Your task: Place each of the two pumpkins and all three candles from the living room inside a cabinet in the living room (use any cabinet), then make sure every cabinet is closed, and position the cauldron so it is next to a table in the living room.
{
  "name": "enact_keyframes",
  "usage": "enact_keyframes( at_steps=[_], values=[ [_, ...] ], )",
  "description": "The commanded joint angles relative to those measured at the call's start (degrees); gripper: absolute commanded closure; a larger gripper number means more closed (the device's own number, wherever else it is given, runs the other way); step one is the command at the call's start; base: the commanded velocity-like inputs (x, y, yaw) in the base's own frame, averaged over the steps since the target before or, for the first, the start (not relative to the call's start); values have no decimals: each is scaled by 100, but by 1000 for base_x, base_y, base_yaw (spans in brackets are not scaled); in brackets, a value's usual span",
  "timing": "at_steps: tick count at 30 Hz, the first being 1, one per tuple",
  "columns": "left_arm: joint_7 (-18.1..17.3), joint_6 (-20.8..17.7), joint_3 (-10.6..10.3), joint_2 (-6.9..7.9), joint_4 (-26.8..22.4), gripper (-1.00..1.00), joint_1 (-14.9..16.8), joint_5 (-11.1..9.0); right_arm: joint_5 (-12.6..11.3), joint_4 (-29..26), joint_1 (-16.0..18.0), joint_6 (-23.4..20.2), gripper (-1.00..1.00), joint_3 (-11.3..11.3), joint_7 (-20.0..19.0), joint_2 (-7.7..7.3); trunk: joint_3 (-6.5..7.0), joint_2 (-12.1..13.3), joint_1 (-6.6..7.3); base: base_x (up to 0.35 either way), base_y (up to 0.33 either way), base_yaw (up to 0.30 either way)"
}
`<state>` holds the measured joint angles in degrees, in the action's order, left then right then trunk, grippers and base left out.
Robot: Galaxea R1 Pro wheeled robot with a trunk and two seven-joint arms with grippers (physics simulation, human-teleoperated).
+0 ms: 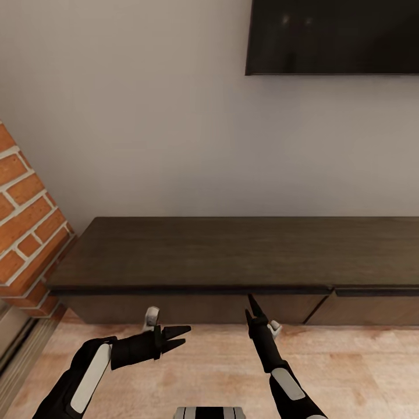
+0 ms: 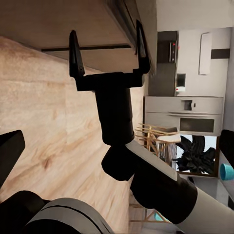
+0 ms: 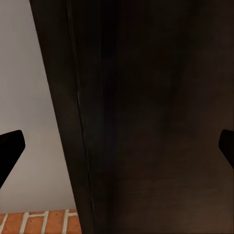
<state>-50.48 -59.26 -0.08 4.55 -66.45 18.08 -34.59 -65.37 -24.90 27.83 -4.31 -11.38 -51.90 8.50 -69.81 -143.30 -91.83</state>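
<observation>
the right gripper (image 1: 251, 305) points up at the cabinet (image 1: 198, 256), its tip just under the overhanging top edge and close against the dark drawer front; the left wrist view shows its two fingers spread wide with nothing between them. the left gripper (image 1: 177, 337) hangs beside it, aimed sideways toward the right arm, fingers parted and empty, well clear of the cabinet face. the likely trouble is the flat, handleless front: the fingers may slip off or jam under the lip, and the drawer may stay closed. open wood floor (image 1: 349, 366) lies behind both arms, giving room to pull back; the brick column (image 1: 23, 233) crowds the outer side of the left arm.
</observation>
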Motion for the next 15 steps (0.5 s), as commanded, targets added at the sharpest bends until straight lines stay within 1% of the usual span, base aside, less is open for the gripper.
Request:
enact_keyframes(
  at_steps=[1, 5, 12, 15],
  values=[
    [-22, -16, -1, 2, 0, -100, 3, 7, -36, 3, 3, -46, -100, -13, -22, 3, -4, -2, 0, 64, 0, 0],
    [-15, -16, -1, 2, 0, -100, 3, 12, -30, 3, 3, -47, -100, -6, -22, 0, -4, -2, 0, 96, 0, 0],
    [-21, 26, 15, -1, 0, -100, 3, 19, -21, 3, 3, -52, -100, -4, -23, -4, -4, -2, 0, 14, 0, 0],
    [-23, 31, 16, 1, 0, -100, 3, 16, -20, 3, 3, -52, -100, 0, -25, -5, -71, -6, -7, 1, 0, 0]
  ],
)
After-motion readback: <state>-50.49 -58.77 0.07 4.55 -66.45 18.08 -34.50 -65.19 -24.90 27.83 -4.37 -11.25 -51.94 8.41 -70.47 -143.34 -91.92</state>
